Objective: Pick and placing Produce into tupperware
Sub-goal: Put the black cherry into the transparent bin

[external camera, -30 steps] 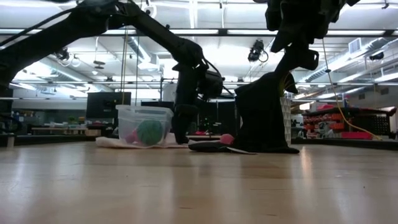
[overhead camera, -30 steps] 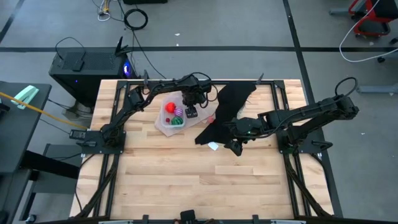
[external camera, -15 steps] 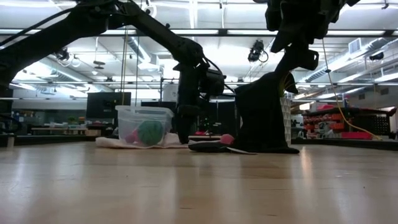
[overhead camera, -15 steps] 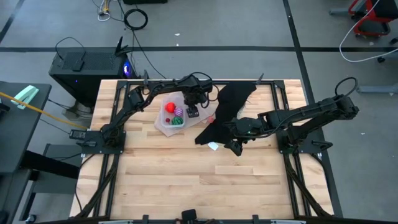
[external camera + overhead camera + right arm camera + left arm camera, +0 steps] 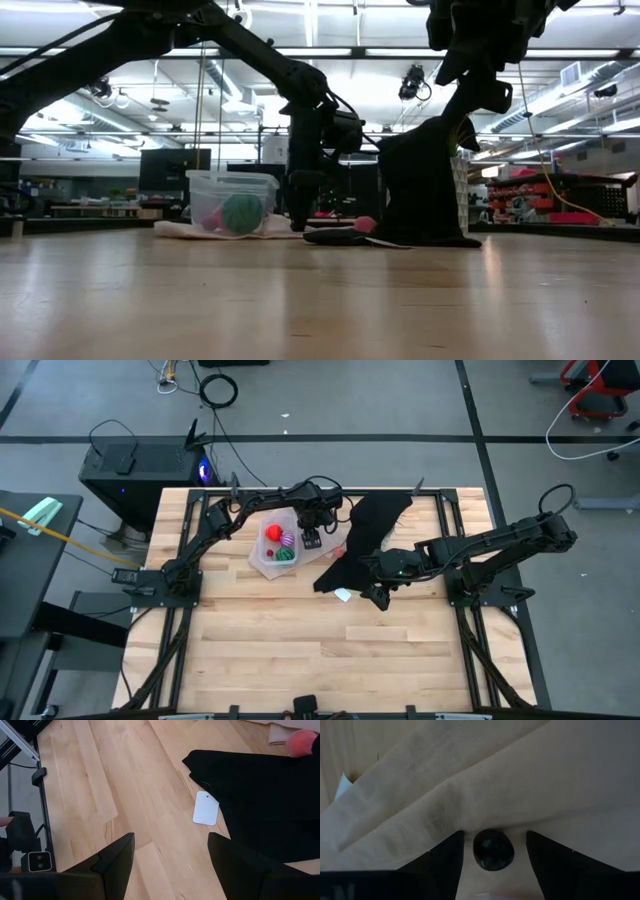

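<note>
Left wrist view: dark fruit [image 5: 493, 850] between open jaws

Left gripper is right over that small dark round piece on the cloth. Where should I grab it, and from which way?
Take the small dark round piece across its middle, coming straight down. It is ball-like, so no side is better, and it lies alone on the beige cloth, already centred between the open fingers of the left gripper. Closing there should hold it.
</note>
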